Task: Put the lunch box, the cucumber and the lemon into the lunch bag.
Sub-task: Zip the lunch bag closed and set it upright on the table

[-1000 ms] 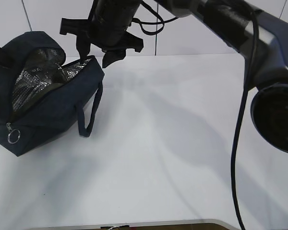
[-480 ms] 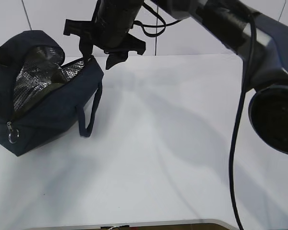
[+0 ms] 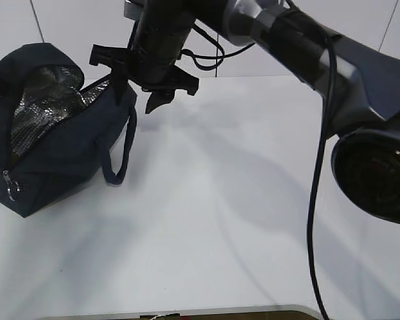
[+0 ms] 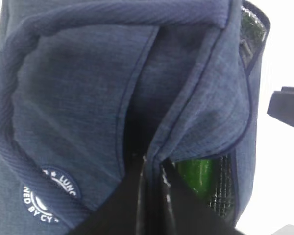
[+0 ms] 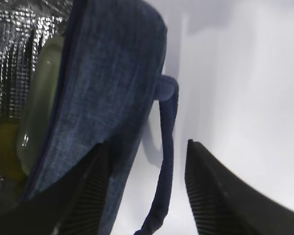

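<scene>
Exterior view: the lunch bag (image 3: 47, 140) sits at the frame's left, foil lining showing. Left wrist view shows the left gripper (image 4: 152, 169) pinched onto the bag's fabric, the cucumber (image 4: 198, 171) inside. The right gripper (image 5: 142, 191) gapes over the bag's wall (lunch box (image 5: 41, 98) inside, upper left).

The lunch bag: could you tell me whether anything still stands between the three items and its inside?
Nothing visible does. Through the lunch bag's open mouth, the lunch box, lemon and cucumber already show against the foil lining.
</scene>
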Robot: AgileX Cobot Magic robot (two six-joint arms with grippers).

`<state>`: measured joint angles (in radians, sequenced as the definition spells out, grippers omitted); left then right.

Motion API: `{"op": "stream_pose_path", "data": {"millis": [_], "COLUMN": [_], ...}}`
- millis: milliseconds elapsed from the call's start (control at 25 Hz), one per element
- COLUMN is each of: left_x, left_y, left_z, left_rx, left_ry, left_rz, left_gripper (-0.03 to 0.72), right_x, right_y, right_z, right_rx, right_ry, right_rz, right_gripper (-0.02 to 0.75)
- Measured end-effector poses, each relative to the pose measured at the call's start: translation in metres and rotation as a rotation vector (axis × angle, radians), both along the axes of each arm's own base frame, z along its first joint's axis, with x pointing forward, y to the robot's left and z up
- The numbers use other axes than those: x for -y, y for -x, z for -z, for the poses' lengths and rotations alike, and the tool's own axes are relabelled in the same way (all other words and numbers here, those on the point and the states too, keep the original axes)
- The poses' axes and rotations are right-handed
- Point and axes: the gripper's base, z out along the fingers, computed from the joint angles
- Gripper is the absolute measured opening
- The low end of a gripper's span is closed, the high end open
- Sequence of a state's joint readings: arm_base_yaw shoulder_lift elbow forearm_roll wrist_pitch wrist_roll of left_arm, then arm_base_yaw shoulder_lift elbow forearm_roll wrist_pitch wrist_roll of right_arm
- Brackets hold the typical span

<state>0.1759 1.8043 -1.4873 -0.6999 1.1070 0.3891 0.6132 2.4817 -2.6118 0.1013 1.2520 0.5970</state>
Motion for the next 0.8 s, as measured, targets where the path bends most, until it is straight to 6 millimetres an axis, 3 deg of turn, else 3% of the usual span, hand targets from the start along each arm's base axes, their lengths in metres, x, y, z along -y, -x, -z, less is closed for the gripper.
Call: {"op": "stream_pose_path", "data": {"millis": [320, 800], "left_x": [0.000, -0.001], "left_y": [0.000, 0.000], "left_z": [0.000, 0.001], "left_rx": [0.002, 0.003], "left_ry": [-0.003, -0.014], "left_rz": [-0.004, -0.004], "left_gripper": [-0.015, -0.015], "right_x": [-0.009, -0.019], "right_y": [0.001, 0.002], "right_z": [0.020, 0.021], "right_rx": [-0.090, -0.099], "right_ry": [-0.056, -0.146], "right_rz": [-0.010, -0.074], "right_gripper": [0.406, 0.406]}}
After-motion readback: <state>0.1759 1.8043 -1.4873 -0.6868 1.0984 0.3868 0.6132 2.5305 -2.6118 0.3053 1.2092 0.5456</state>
